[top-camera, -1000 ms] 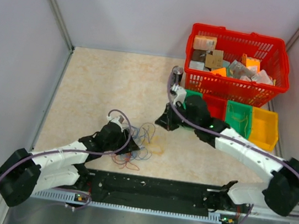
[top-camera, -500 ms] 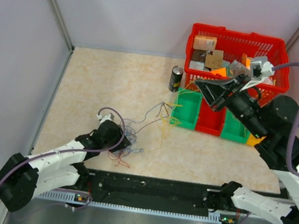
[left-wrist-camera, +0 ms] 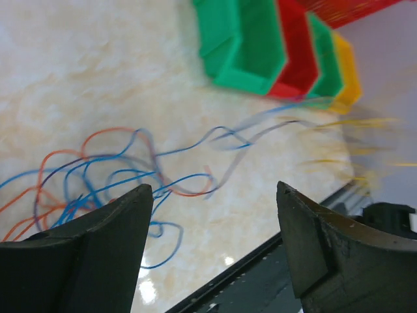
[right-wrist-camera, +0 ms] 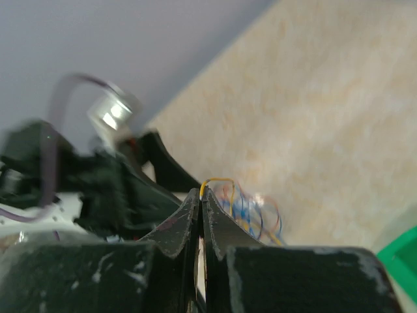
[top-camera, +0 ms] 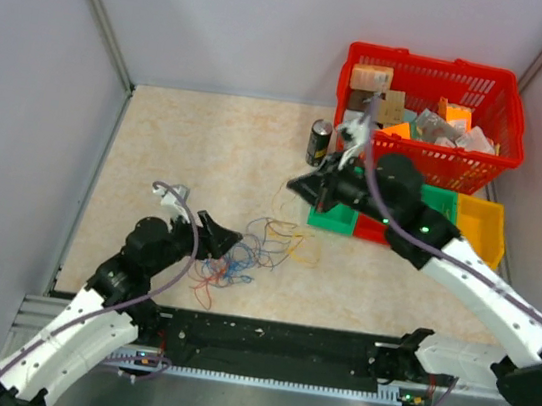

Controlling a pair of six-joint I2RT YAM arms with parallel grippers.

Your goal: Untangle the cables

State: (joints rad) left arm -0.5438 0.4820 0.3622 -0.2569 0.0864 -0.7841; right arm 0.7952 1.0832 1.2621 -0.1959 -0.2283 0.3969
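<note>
The cables [top-camera: 256, 251] lie near-centre, with open tabletop [top-camera: 187, 151] left and far and a green bin [top-camera: 335, 215] to their far right. The left gripper [left-wrist-camera: 212, 189] hangs over them, fingers apart. The right gripper [right-wrist-camera: 201, 190] pinches a yellow strand, whose run is blurred.

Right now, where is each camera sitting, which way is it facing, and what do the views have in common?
Top external: above and behind the bases, looking down on the table; both arms, the left gripper and the right gripper show.
Left wrist: low over the cables, facing the green bin; its open fingers frame the view.
Right wrist: facing back across the table at the left arm; its shut fingers pinch a yellow cable.
Shared: all three show the cables.
</note>
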